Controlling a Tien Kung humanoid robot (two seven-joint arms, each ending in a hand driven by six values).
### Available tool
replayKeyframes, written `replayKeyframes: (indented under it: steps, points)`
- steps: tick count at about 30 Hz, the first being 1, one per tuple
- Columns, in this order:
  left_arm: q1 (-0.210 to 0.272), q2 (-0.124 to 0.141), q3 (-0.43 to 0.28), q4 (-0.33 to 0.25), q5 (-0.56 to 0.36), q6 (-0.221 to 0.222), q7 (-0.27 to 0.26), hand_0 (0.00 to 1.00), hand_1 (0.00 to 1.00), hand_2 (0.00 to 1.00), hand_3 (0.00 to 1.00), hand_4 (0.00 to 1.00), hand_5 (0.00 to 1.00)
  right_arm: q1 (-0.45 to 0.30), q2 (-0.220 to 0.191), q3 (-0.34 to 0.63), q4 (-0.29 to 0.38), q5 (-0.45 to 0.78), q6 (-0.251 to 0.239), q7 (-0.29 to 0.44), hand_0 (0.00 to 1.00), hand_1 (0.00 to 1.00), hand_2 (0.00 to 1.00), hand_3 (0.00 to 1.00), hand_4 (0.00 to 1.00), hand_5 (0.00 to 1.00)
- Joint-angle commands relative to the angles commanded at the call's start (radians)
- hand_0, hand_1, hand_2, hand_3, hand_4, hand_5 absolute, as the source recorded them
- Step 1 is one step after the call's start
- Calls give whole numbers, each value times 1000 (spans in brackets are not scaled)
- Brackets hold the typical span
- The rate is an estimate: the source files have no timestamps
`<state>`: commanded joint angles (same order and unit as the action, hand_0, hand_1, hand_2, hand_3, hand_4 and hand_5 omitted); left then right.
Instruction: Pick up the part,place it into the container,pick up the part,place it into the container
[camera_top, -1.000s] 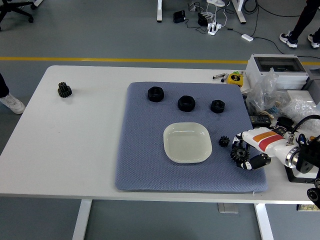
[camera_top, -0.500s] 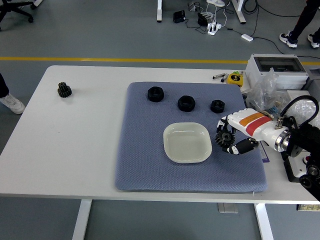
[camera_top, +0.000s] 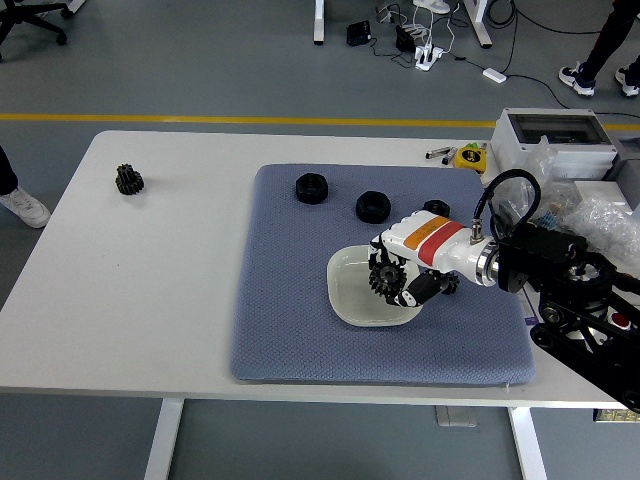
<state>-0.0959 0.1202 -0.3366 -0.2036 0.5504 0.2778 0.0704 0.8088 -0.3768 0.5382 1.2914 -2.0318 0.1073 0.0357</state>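
Observation:
My right hand (camera_top: 396, 282) reaches in from the right and is shut on a black gear (camera_top: 386, 277), holding it over the shallow white dish (camera_top: 350, 290) on the grey-blue mat (camera_top: 290, 300). Three black nut-like parts lie along the mat's far side: one at the left (camera_top: 312, 187), one in the middle (camera_top: 372, 206), and one (camera_top: 434, 207) partly hidden behind my wrist. Another black gear (camera_top: 128, 179) stands on the bare table at the far left. My left arm is out of sight.
Clutter fills the table's right end: a grey box (camera_top: 552, 135), plastic bags (camera_top: 600, 215), a yellow tape measure (camera_top: 469, 157). A person's feet (camera_top: 598, 76) show at the top right, a shoe (camera_top: 22, 206) at the left edge.
My right hand has carried the gear leftward from the mat's right edge to above the dish. The small gear seen beside the dish is now hidden behind my hand.

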Motion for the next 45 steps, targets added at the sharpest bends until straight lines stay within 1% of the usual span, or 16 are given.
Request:
replayKeyframes:
  steps: [2, 7, 8, 13, 14, 19, 20, 23, 25, 26, 32, 37, 38, 43, 44, 45]
  points:
    - [2, 0, -5, 0, 4, 0, 1, 657, 675, 629, 556, 598, 495, 16, 23, -26, -36, 11, -9, -1, 296, 435, 499, 523, 612, 128]
    - [6, 0, -13, -1, 17, -2, 6, 657, 675, 629, 556, 598, 495, 60, 80, -77, -137, 34, -36, 4, 296, 435, 499, 523, 612, 128]
    - [6, 0, -14, -1, 20, -2, 7, 657, 679, 629, 556, 597, 496, 66, 88, -82, -153, 38, -38, 5, 298, 445, 511, 524, 672, 153]
    - [7, 1, -21, -2, 31, -3, 10, 657, 679, 629, 556, 597, 496, 97, 126, -106, -218, 47, -34, 11, 298, 445, 511, 524, 672, 153]
    - [7, 1, -22, -2, 32, -3, 10, 658, 678, 630, 556, 598, 496, 102, 131, -111, -225, 45, -29, 13, 291, 485, 578, 601, 873, 252]
    - [6, 2, -27, -2, 42, -4, 13, 658, 678, 630, 556, 598, 496, 118, 145, -131, -247, 22, 5, 23, 291, 485, 578, 601, 873, 252]
    - [6, 2, -26, -2, 41, -4, 13, 658, 678, 627, 556, 598, 497, 117, 146, -137, -253, 16, 3, 30, 338, 548, 691, 793, 998, 316]
    - [7, 3, -29, -2, 44, -4, 13, 658, 678, 627, 556, 598, 497, 115, 148, -144, -262, -1, 8, 40, 338, 548, 691, 793, 998, 316]
    - [7, 2, -29, -2, 45, -4, 14, 658, 678, 627, 556, 598, 497, 113, 147, -145, -268, -14, 6, 46, 338, 548, 691, 793, 998, 316]
    - [7, 2, -29, -2, 45, -4, 14, 658, 679, 628, 555, 598, 498, 113, 147, -146, -270, -19, 4, 49, 389, 585, 779, 906, 998, 357]
    - [6, 1, -28, -2, 45, -4, 13, 659, 680, 628, 556, 598, 497, 106, 134, -130, -259, -40, -18, 53, 394, 590, 794, 927, 998, 366]
    - [6, 0, -24, -1, 39, -4, 11, 659, 680, 628, 556, 598, 497, 86, 97, -72, -214, -51, -7, 49, 394, 590, 794, 927, 998, 366]
    - [6, 0, -23, -1, 37, -4, 11, 659, 680, 628, 556, 598, 497, 82, 88, -57, -205, -54, -5, 47, 395, 588, 774, 883, 998, 375]
    - [6, 0, -19, 0, 29, -2, 7, 659, 680, 628, 556, 598, 497, 66, 26, 19, -163, -66, 6, 44, 395, 588, 774, 883, 998, 375]
    - [5, 0, -19, 0, 29, -2, 7, 658, 681, 627, 555, 598, 498, 62, 13, 30, -158, -65, 6, 45, 427, 591, 735, 817, 998, 365]
    - [5, 0, -18, 0, 28, -2, 7, 658, 681, 627, 555, 598, 498, 60, 6, 36, -155, -64, 7, 45, 427, 591, 735, 817, 998, 365]
